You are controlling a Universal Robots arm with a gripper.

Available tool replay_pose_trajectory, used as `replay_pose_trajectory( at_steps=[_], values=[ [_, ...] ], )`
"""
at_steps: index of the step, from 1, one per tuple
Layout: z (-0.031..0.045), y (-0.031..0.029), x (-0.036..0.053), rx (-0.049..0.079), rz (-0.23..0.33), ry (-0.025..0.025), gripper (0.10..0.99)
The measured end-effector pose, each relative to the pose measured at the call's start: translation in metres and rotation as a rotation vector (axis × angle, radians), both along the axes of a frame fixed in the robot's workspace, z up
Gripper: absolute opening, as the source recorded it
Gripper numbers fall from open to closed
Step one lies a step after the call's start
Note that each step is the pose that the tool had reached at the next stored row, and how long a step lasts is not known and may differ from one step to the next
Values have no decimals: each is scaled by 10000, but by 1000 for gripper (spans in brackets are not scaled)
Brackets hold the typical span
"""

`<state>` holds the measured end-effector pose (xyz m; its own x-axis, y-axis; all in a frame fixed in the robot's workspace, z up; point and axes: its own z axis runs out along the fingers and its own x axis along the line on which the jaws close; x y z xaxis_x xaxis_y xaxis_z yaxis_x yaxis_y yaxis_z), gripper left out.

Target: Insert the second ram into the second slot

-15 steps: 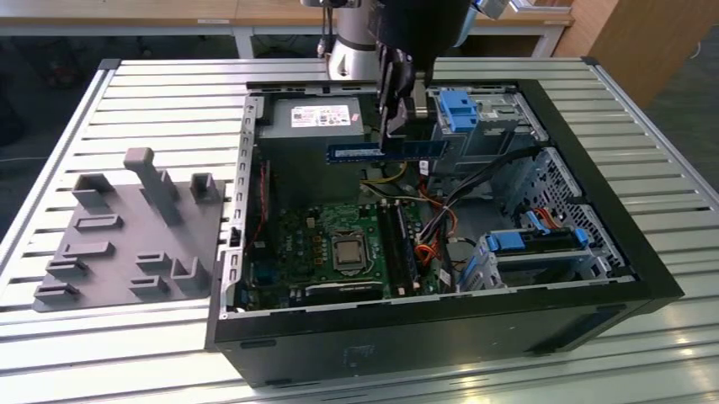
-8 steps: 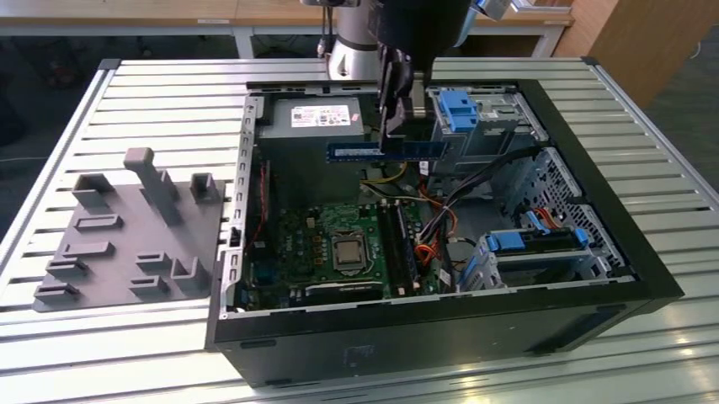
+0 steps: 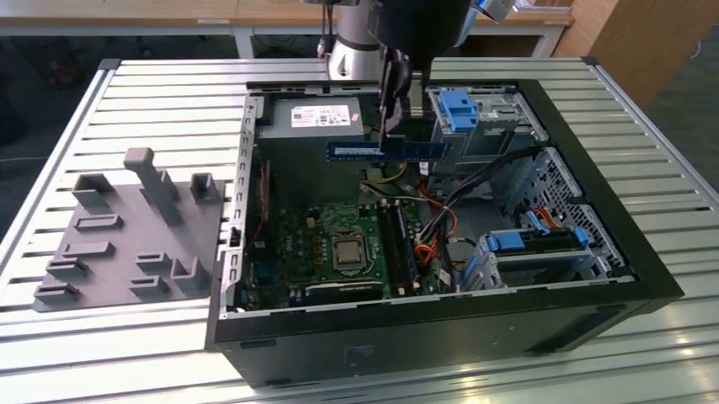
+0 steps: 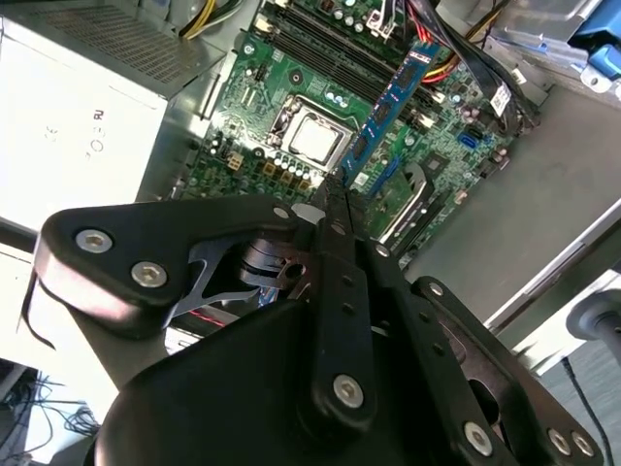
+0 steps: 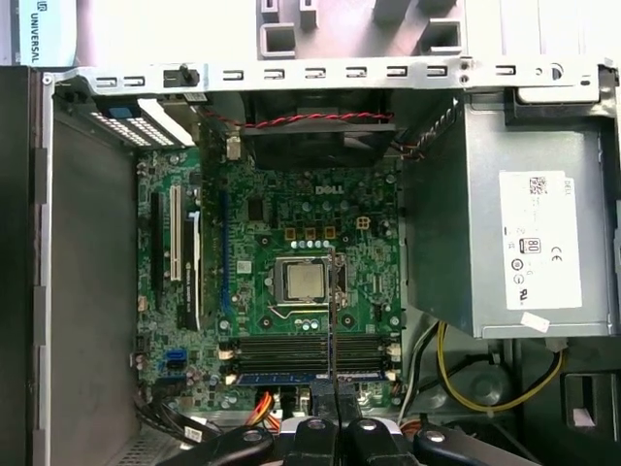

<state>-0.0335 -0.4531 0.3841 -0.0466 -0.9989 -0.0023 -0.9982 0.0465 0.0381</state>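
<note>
Above the motherboard, the claw pinches the second ram.

Arm cropped; second ram end hidden behind gripper.

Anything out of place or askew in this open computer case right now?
Nothing looks damaged. The gripper holds the blue memory stick above the case, turned crosswise to the memory slots below.

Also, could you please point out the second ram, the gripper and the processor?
second ram (image 3: 362, 151): exterior view, on its blue face.
gripper (image 3: 402, 136): exterior view, midway between its fingertips, shut on the second ram.
processor (image 5: 303, 280): first wrist view, centre of its metal lid.
</note>
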Motion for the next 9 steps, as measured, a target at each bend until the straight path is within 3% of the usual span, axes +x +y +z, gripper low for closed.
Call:
replay_pose_trajectory(
  at_steps=[9],
  values=[
    [0,0,0,0,-430,0,118]
  ],
)
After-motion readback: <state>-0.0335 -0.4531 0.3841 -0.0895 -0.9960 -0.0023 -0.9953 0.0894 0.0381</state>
